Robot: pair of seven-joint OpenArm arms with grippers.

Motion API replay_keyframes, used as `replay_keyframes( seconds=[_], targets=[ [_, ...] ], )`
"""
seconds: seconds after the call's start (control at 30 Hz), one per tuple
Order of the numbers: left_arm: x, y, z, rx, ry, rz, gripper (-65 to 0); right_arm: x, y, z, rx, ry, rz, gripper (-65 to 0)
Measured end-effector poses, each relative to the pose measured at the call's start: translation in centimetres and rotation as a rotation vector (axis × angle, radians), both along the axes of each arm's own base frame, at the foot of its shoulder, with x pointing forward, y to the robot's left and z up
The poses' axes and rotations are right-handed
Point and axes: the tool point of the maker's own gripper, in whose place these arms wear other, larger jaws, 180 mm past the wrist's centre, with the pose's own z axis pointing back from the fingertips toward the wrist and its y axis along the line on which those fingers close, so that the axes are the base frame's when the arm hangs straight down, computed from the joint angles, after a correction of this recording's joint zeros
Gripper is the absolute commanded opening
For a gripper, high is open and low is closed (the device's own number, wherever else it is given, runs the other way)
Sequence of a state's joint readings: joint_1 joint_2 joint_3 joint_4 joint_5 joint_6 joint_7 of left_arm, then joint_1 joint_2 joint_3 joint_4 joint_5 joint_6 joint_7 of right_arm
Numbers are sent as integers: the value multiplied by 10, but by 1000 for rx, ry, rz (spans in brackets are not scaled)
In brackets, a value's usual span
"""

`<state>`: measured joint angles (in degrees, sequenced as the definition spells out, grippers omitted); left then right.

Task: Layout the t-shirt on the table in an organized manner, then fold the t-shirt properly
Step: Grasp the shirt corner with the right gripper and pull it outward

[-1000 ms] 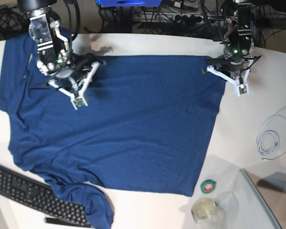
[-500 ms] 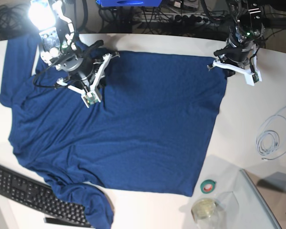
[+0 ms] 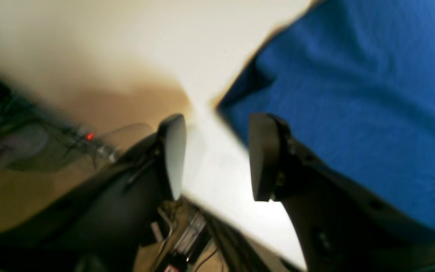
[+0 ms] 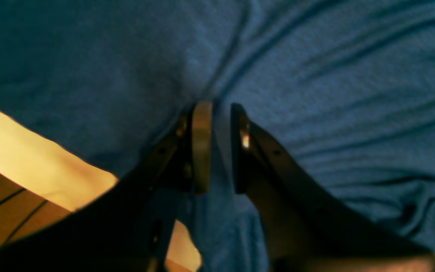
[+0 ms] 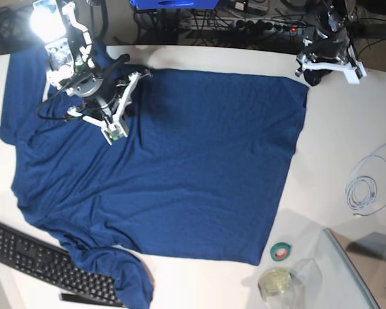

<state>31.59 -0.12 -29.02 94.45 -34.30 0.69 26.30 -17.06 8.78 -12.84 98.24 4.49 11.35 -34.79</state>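
Note:
The dark blue t-shirt [image 5: 174, 161] lies spread over the white table [image 5: 347, 116], with one sleeve bunched at the near left by the keyboard. My right gripper [image 5: 119, 69] is at the shirt's far left part; in the right wrist view it [image 4: 221, 124] is slightly open above the t-shirt [image 4: 315, 75] with nothing between its fingers. My left gripper [image 5: 309, 72] hovers at the shirt's far right corner. In the left wrist view it [image 3: 217, 151] is open with nothing between its fingers, and the shirt's corner [image 3: 353, 94] lies just right of it on the table [image 3: 145, 45].
A black keyboard [image 5: 45, 264] sits at the near left edge, partly under the sleeve. A green tape roll [image 5: 281, 252], a clear jar [image 5: 276, 281] and a glass panel [image 5: 360, 270] stand near right. A white cable coil [image 5: 367, 187] lies at the right. Cables run behind the far edge.
My left gripper has opened, let go of the shirt's far right corner and drawn back toward the far edge. The right gripper, holding nothing, shifted slightly toward the far left.

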Motion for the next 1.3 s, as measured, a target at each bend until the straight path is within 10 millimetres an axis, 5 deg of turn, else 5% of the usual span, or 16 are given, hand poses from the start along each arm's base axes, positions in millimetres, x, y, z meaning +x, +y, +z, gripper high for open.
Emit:
replay_keyframes(
  seconds=[0.23, 0.67, 0.83, 0.93, 1.1, 1.2, 1.3],
  targets=[
    [14, -11, -19, -57, -18, -38, -263, 1, 1, 1, 6, -2, 0, -561],
    [31, -20, -35, -82, -44, -49, -276, 0, -1, 0, -2, -2, 1, -561],
    [28, -24, -39, -99, -28, -53, -517, 0, -1, 0, -3, -2, 1, -561],
    [26, -23, -40, -102, -24, -47, -551, 1, -3, 0, 0, -2, -9, -561],
    [25, -24, -40, -102, -21, -49, -574, 16, -46, 5, -14, -25, -159, -560],
    [24, -25, -41, -105, -16, -51, -650, 23, -94, 12, 74, -42, -440, -552],
    [25, -25, -41, -106, -16, -53, -650, 12, -141, 13, 82, -41, -597, -438]
  ],
)
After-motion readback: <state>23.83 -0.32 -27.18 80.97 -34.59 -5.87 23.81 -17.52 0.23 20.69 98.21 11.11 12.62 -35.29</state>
